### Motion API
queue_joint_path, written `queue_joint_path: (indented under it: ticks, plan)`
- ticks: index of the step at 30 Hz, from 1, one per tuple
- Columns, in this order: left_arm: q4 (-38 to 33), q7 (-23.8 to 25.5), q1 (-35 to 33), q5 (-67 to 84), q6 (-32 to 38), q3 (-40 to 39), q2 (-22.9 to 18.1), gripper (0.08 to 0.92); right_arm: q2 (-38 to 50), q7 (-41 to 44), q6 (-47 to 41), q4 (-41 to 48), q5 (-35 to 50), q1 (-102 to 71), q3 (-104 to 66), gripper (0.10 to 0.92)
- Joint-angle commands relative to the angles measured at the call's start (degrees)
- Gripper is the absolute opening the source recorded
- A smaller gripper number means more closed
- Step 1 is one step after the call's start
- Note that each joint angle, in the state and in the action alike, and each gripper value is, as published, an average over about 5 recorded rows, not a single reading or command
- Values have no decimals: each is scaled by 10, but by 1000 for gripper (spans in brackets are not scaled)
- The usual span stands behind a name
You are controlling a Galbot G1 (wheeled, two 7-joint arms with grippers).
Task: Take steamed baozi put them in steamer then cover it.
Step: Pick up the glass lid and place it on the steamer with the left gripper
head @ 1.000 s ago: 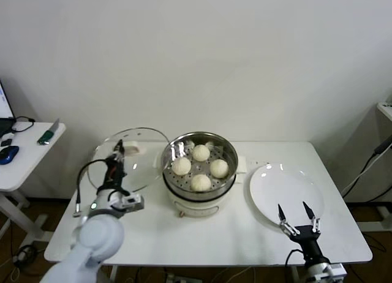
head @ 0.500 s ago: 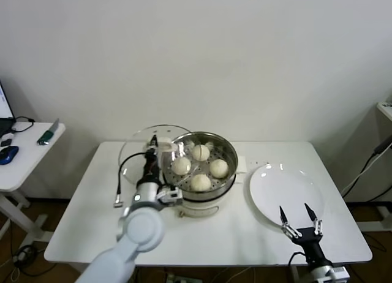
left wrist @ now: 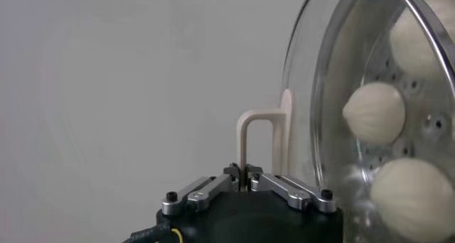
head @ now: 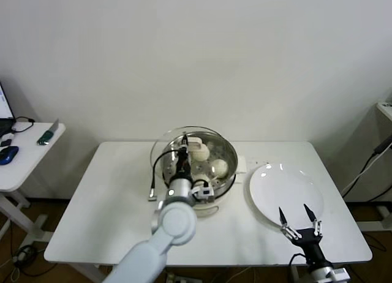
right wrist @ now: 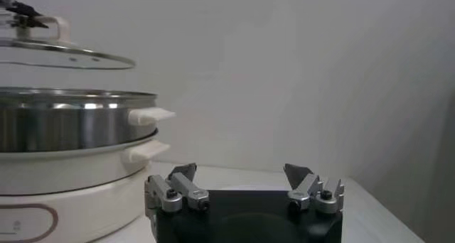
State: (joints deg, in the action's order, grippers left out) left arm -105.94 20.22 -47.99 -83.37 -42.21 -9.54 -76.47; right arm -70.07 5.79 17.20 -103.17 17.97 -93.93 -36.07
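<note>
My left gripper [head: 184, 143] is shut on the cream-white handle [head: 195, 141] of the glass cover [head: 168, 142] and holds it just above the steamer [head: 228, 180], nearly centred over it. In the left wrist view the gripper [left wrist: 245, 184] pinches the handle [left wrist: 257, 134], and the cover [left wrist: 334, 88] stands between it and the baozi [left wrist: 375, 113]. Baozi [head: 219, 167] lie in the steel basket, partly seen through the glass. In the right wrist view the cover [right wrist: 64, 54] hovers a little above the steamer [right wrist: 71, 116]. My right gripper [head: 300, 223] is open and empty at the table's front right.
An empty white plate [head: 285, 191] lies right of the steamer, just behind my right gripper [right wrist: 242, 177]. The white cooker base [right wrist: 57, 195] stands under the basket. A side table [head: 24, 154] with small items stands at the far left.
My left gripper has carried the cover rightwards from the table's left side to above the steamer. The right arm has stayed in place.
</note>
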Motion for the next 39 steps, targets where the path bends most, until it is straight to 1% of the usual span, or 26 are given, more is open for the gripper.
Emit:
queue_joint_path:
  ticks: [1,5,12,22,39]
  plan:
    - [45,-9,19,-5,-28,-18,-59,136,-3,2,2,0,-1,-2,1,823]
    - [58,-24,21,1,-28,-14,-75,136,-5,3,6,-1,0,-6,0,823]
    - [74,-48,7,0,-28,-11,-91,136,-6,4,9,0,0,-7,-2,823]
    - [89,-68,-1,11,-28,3,-73,136,-7,4,11,1,0,-7,-4,823]
    - [107,-109,-8,39,-28,6,-69,136,-5,4,11,-2,-2,-3,-7,823]
